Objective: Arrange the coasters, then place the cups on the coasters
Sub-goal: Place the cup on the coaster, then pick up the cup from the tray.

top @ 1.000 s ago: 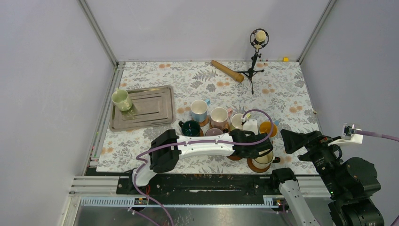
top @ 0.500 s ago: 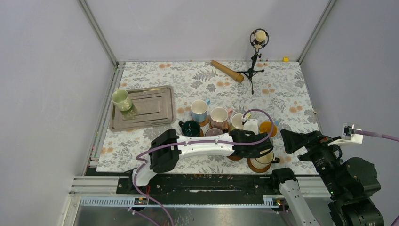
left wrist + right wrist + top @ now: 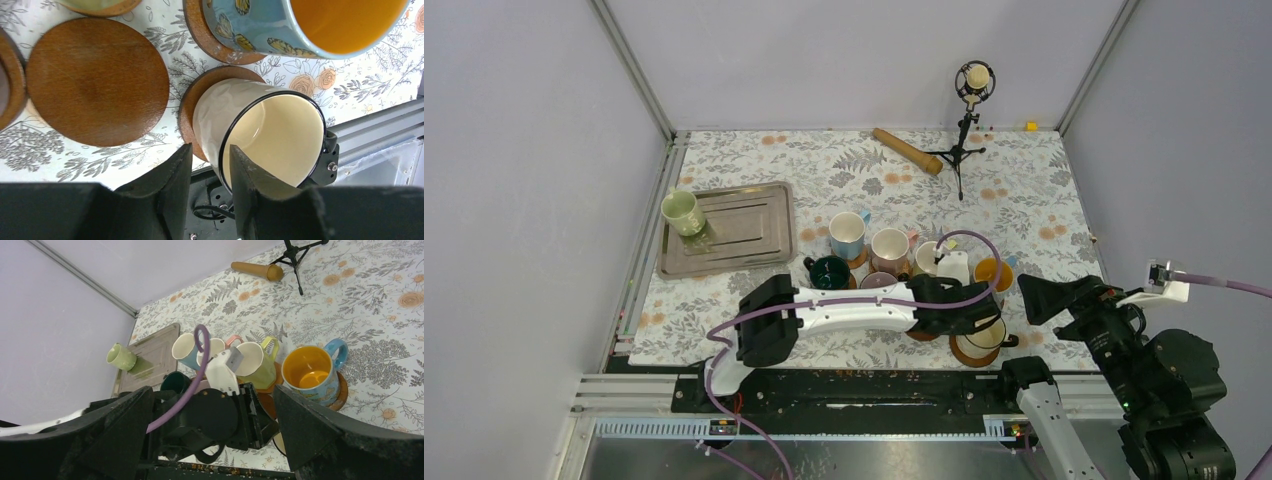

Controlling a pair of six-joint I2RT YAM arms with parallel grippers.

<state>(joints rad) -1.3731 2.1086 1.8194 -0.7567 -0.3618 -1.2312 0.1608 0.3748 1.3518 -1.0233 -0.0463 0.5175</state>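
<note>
A cream mug with a black rim stands on a brown coaster near the table's front edge. My left gripper is open astride its near wall, one finger outside and one inside the mug. An empty coaster lies just left of it. Behind it a blue mug with a yellow inside sits on its own coaster. Light blue, pink and dark green mugs cluster mid-table. A light green mug rests on the tray. My right gripper hangs wide open, holding nothing.
A metal tray lies at the left. A wooden roller and a microphone on a tripod stand at the back. The table's metal front rail runs right next to the cream mug.
My left gripper's jaws have spread apart around the cream mug's wall, and the left arm has eased slightly leftward. The mug stays on its coaster.
</note>
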